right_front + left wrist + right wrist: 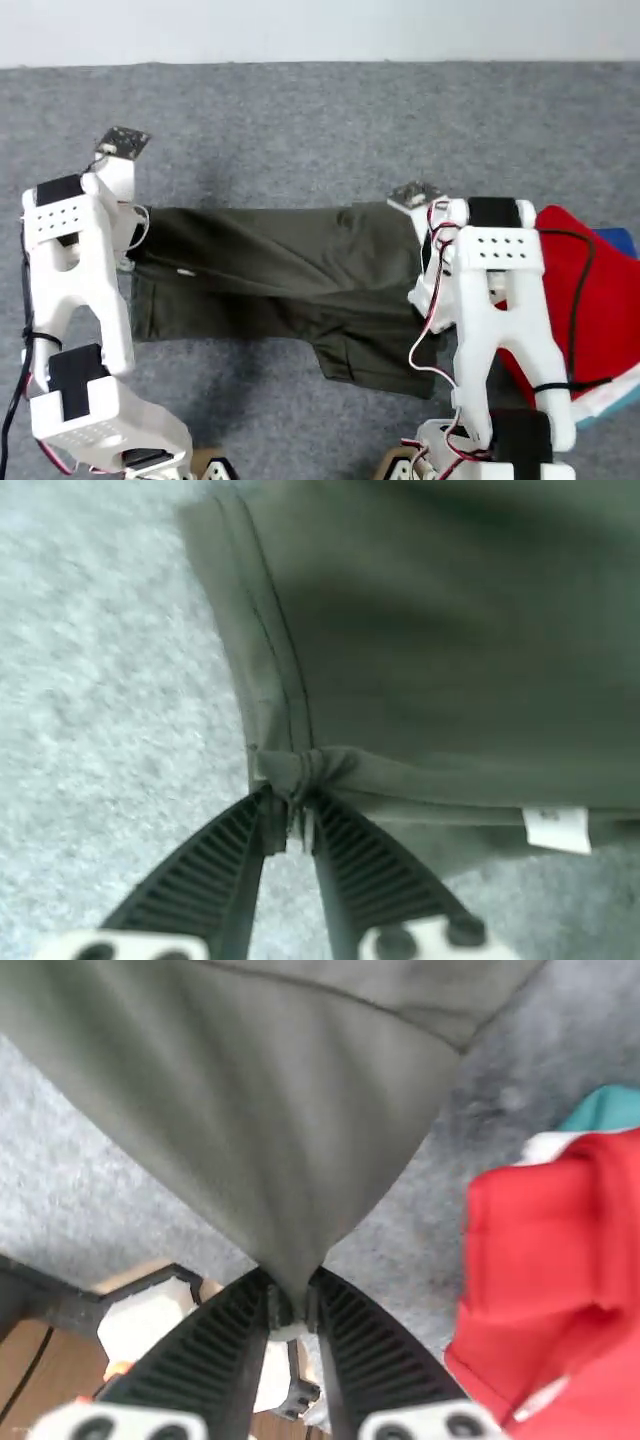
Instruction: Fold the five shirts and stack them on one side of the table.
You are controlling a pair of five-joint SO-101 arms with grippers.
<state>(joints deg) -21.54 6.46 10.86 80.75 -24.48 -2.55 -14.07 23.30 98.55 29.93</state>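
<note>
The dark green shirt (pixel 280 270) lies partly folded mid-worktop (pixel 300 120), each end pinched by the left claw (pixel 290 825) and right claw (pixel 292 1308), beside a finished pile (pixel 590 290) topped in red.

The table (pixel 300 110) has a grey, felt-like cover that runs across the whole frame. A patch of bare wood (pixel 395 462) shows at bottom centre. An olive shirt (pixel 290 270) lies across the middle of the frame, its long side running left to right, with one flap reaching toward lower centre-right. At the right edge a pile sits on the cover. A red shirt (pixel 590 290) is on top, a blue layer (pixel 615 240) shows at its upper right, and a white and teal layer (pixel 612 398) shows under its lower right. The olive shirt's right end is near the pile; whether they touch is hidden.
</note>
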